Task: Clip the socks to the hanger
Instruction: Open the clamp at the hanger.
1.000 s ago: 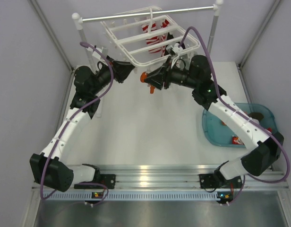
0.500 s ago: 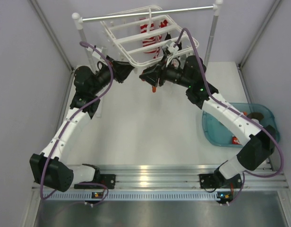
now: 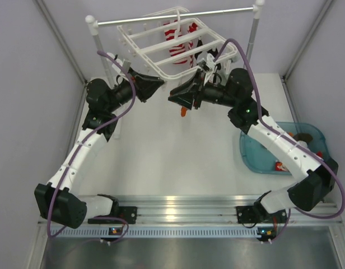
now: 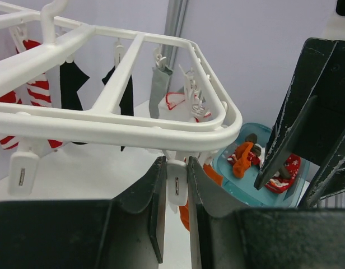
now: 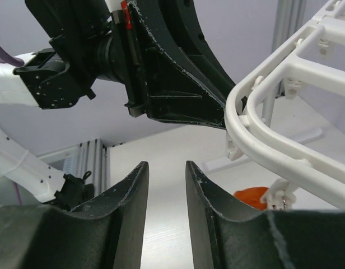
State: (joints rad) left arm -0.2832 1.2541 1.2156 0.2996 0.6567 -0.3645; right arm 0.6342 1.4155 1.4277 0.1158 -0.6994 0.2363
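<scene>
The hanger [image 4: 105, 126] hangs from the rail [image 3: 178, 15] at the back of the table [image 3: 161, 151]. Its frame sits tilted, and its near corner lies between the two grippers.

On the hanger's far side, already hanging from it:
- two red-and-white striped socks [image 4: 38, 92]
- two black socks [image 4: 71, 84]
- a grey sock [image 4: 159, 92]

A white clip [image 4: 177, 188] hangs under the near rim. The left gripper [image 4: 176, 168] comes at it level from the left, with both jaws pressed against the clip's sides, clamped on it.

An orange sock [image 5: 253, 197] hangs just beneath the near rim, close behind that clip and beside a second clip. What holds it up cannot be told from any view.

The right gripper [image 5: 164, 168] is level with the hanger's near corner and faces the left gripper. Its fingers [image 5: 136, 190] stand apart with a clear gap, and nothing shows between them. In the overhead view the orange sock appears just below its tip. Whether they touch cannot be told.

A teal bin [image 3: 244, 151] sits on the table's right side, well apart from the hanger and beside the right arm. It holds more socks [image 4: 242, 159], orange and red-and-white among them.
</scene>
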